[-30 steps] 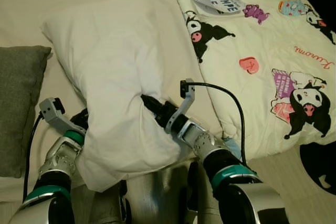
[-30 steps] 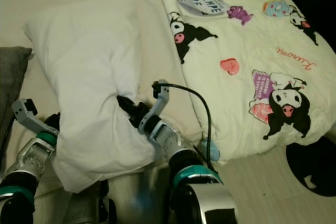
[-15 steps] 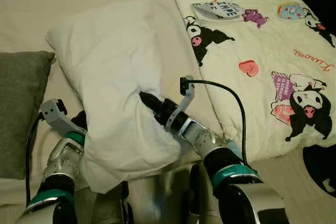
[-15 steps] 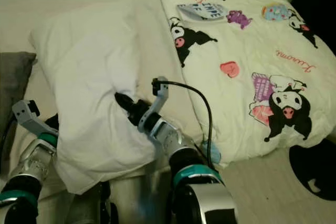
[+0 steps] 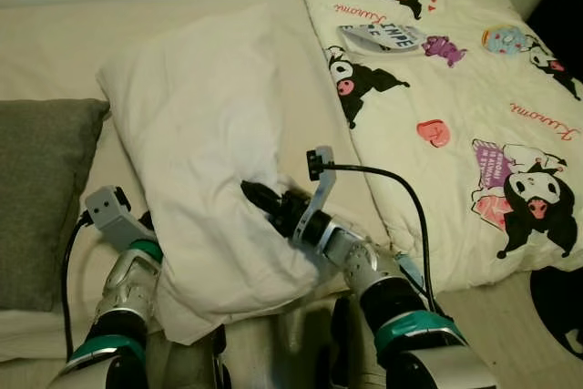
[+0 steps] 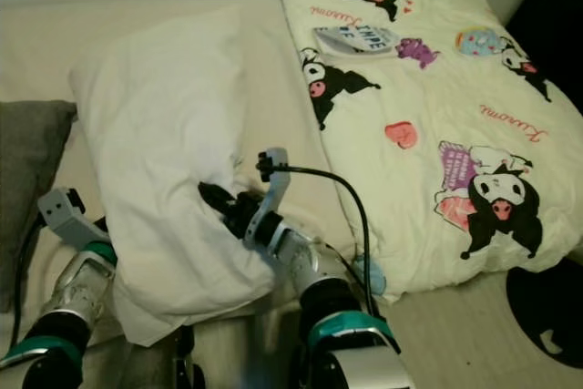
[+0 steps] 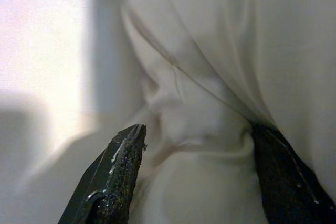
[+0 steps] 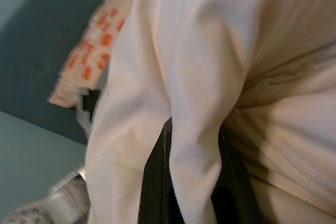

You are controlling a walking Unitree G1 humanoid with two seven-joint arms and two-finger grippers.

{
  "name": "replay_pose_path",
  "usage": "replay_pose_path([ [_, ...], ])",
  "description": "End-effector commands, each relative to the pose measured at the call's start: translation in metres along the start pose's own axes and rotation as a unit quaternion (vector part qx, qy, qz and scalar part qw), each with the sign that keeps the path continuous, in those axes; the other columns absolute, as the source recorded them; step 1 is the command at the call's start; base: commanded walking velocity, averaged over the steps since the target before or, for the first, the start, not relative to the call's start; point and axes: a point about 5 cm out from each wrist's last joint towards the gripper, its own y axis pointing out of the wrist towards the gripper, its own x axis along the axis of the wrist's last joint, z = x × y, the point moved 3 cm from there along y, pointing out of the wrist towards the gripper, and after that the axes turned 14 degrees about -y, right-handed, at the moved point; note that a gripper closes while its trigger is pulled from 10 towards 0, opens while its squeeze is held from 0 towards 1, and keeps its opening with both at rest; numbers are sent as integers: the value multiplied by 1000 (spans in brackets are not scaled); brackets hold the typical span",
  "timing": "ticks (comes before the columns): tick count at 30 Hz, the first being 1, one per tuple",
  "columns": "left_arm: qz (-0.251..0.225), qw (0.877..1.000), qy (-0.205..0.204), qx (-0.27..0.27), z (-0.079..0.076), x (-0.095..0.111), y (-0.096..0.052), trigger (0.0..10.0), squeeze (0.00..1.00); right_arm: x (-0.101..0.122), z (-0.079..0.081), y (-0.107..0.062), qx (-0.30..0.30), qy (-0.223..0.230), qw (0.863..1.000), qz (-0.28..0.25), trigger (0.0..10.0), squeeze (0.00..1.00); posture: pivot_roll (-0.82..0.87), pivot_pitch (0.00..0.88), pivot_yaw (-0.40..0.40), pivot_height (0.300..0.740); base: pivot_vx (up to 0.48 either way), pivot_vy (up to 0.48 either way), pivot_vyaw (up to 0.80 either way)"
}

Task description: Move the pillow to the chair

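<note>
A large white pillow lies lengthwise on the cream bed, its near end hanging over the bed's front edge. My right gripper is shut on a fold near the pillow's middle; in the right wrist view the cloth is pinched between the two black fingers. My left gripper is tucked under the pillow's near left edge by its wrist, and bunched pillow fabric sits between its fingers. No chair can be seen.
A grey cushion lies to the left of the pillow. A cream blanket with cartoon prints covers the bed's right side, with a booklet on it. Floor with a dark rug patch is at the lower right.
The whole picture has shifted down and slightly right, so the camera moved. The right gripper keeps its hold, and the pillow's near end still hangs over the bed's edge.
</note>
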Motion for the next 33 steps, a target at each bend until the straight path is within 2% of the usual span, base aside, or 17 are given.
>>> replay_pose_path([
  [1, 16, 998, -16, 52, 20, -8, -6, 10000, 0, -24, 17, 12, 14, 21, 999, 41, 0, 0, 28, 109, -5, 595, 0, 0, 0],
  [6, 13, 998, 16, 60, 26, 0, -7, 10000, 0, -23, 8, 6, -16, 28, 999, 43, 0, 0, 3, 134, -30, 595, 0, 0, 0],
  [9, 12, 999, -7, 39, 19, 5, -2, 10000, 0, -23, 6, 5, -18, 23, 998, 52, 0, 0, -11, 161, -35, 595, 0, 0, 0],
  [11, 8, 999, -42, 29, 13, 7, 1, 10000, 0, -24, 6, 5, -16, 14, 998, 59, 0, 0, -20, 164, -33, 595, 0, 0, 0],
  [15, 9, 998, -59, 24, 7, 7, 4, 10000, 0, -24, 7, 7, -15, 11, 998, 60, 0, 0, -42, 172, -25, 595, 0, 0, 0],
  [16, 6, 997, -42, 66, 12, 5, 4, 10000, 0, -24, 8, 9, -17, 13, 998, 59, 0, 0, -47, 183, -15, 595, 0, 0, 0],
  [17, 6, 997, -42, 66, 12, 5, 4, 10000, 0, -24, 8, 9, -17, 13, 998, 59, 0, 0, -47, 183, -15, 595, 0, 0, 0],
  [18, 3, 995, -28, 99, 17, 4, 3, 10000, 0, -24, 8, 9, -19, 15, 998, 59, 0, 0, -47, 183, -15, 595, 0, 0, 0],
  [20, -14, 989, -46, 142, 27, 2, -1, 10000, 0, -27, 8, 9, -28, 26, 997, 61, 0, 0, -49, 193, -14, 595, 0, 0, 0],
  [22, -19, 987, -59, 147, 30, 1, -3, 10000, 0, -28, 8, 9, -30, 29, 997, 62, 0, 0, -53, 199, -15, 595, 0, 0, 0],
  [25, -8, 989, -66, 131, 28, -6, -4, 10000, 0, -31, 9, 8, -30, 34, 997, 64, 0, 0, -59, 205, -20, 595, 0, 0, 0],
  [26, 25, 993, -76, 90, 16, -18, -1, 10000, 0, -32, 11, 9, -24, 36, 997, 66, 0, 0, -61, 204, -28, 595, 0, 0, 0],
  [27, 25, 993, -76, 90, 16, -18, -1, 10000, 0, -32, 11, 9, -24, 36, 997, 66, 0, 0, -61, 204, -28, 595, 0, 0, 0],
  [28, 72, 994, -82, 15, -6, -34, 2, 10000, 0, -34, 15, 9, -12, 38, 997, 68, 0, 0, -61, 205, -29, 595, 0, 0, 0],
  [30, 82, 993, -82, -2, -12, -38, 2, 10000, 0, -34, 16, 10, -9, 38, 997, 69, 0, 0, -61, 205, -29, 595, 0, 0, 0],
  [32, 134, 982, -105, -86, -40, -54, 2, 10000, 0, -36, 22, 12, 9, 42, 996, 73, 0, 0, -53, 210, -32, 595, 0, 0, 0],
  [33, 134, 982, -105, -86, -40, -54, 2, 10000, 0, -36, 22, 12, 9, 42, 996, 73, 0, 0, -53, 210, -32, 595, 0, 0, 0],
])
